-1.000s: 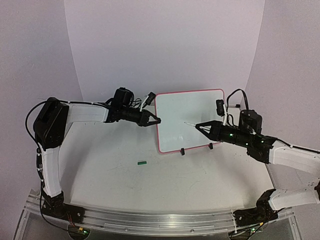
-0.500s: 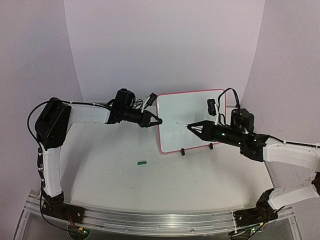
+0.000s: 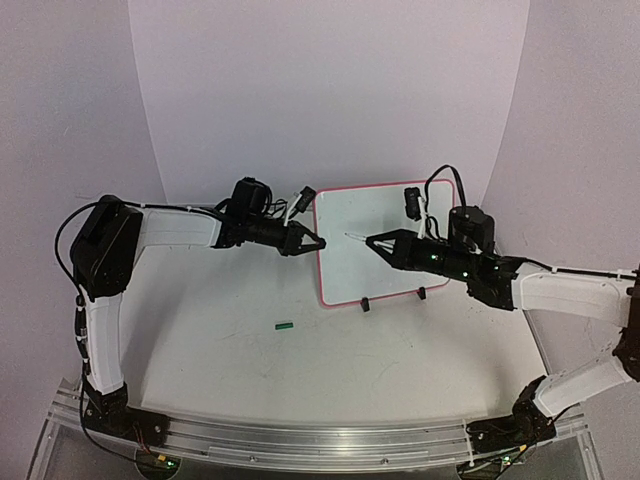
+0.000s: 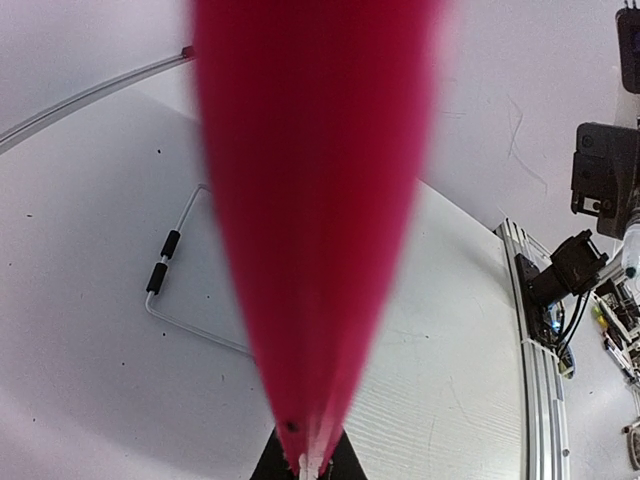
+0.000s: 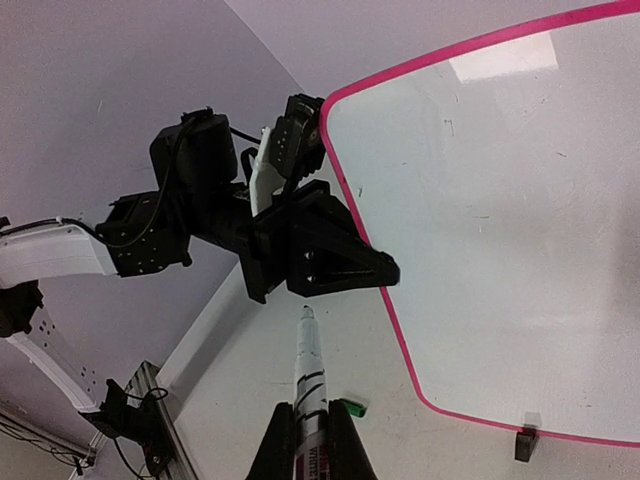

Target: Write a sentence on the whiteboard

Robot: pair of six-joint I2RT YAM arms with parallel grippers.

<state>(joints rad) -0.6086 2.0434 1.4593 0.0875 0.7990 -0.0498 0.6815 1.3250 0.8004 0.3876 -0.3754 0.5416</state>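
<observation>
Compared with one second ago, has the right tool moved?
Yes. Measured against the green piece on the table, the right tool has moved left, farther across the whiteboard.

You have the whiteboard (image 3: 355,275) standing mid-table (image 3: 250,370), the left gripper (image 3: 312,241) on its left edge, the right gripper (image 3: 375,243) and marker (image 3: 356,238) before its face, and a small loose piece (image 3: 285,325) lying front-left of it.

The whiteboard (image 3: 365,270), a small rounded-corner rectangle with a red-pink rim and glossy white face, stands propped on two black feet (image 3: 367,304) toward the far middle of the table (image 3: 250,360).
</observation>
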